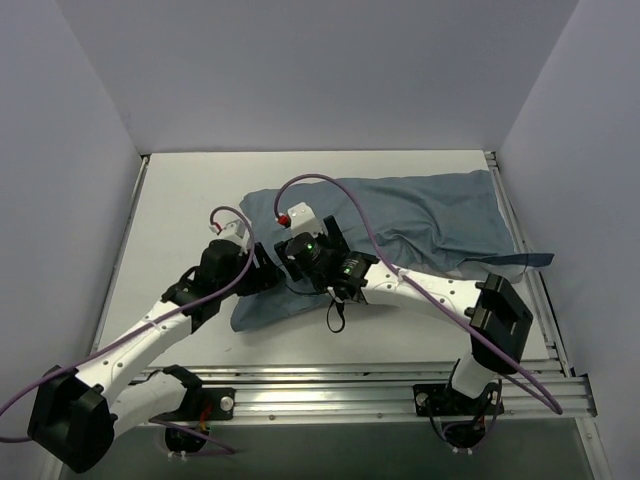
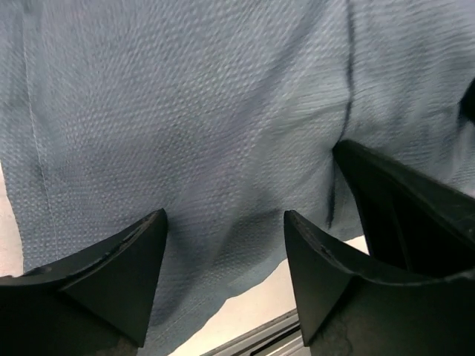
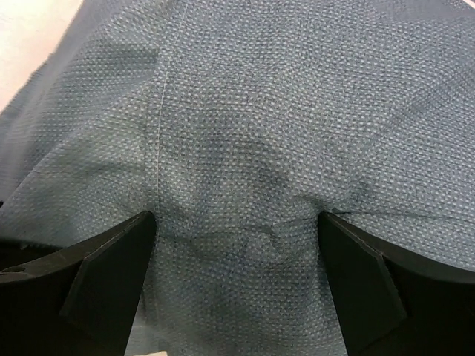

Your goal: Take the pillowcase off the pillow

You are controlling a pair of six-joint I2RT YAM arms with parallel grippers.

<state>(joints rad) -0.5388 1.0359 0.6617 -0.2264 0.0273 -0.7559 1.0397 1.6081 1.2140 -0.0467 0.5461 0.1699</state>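
Blue-grey cloth fills both wrist views. The case [image 1: 420, 215] lies spread on the table [image 1: 180, 210]. In the top view it runs from just left of centre up to the right edge, where one corner pokes out past the table's side. Its plain dusty side faces up, showing a fine dimpled weave. The cloth hides whatever is under it, so I cannot tell whether the pillow is inside.

Both arms reach in from the bottom of the top view and meet over the lower-left part of the case, their wrists close together near the middle of the frame. Purple cables loop above them.

The left gripper [image 2: 224, 222] is released, with its two black fingers [image 2: 104, 282] standing apart at the bottom of its view and nothing between them. They point down at the cloth, but I cannot tell whether the tips touch it. A dark crease runs down the cloth in the right half of that view. Just beside the right finger a further black part [image 2: 415, 215] rises from the lower right. Below the case's hem, at the bottom centre, a strip of pale table shows, with a metal rail [image 2: 274, 337] under it.

The right gripper [image 3: 236, 219] is released too — its fingers [image 3: 104, 278] are spread wide in the lower corners of its view. The cloth between their tips is puckered into small wrinkles. A stitched seam [image 3: 159, 111] runs from the top of that view down toward the left-hand finger. Pale table shows in the upper left corner.
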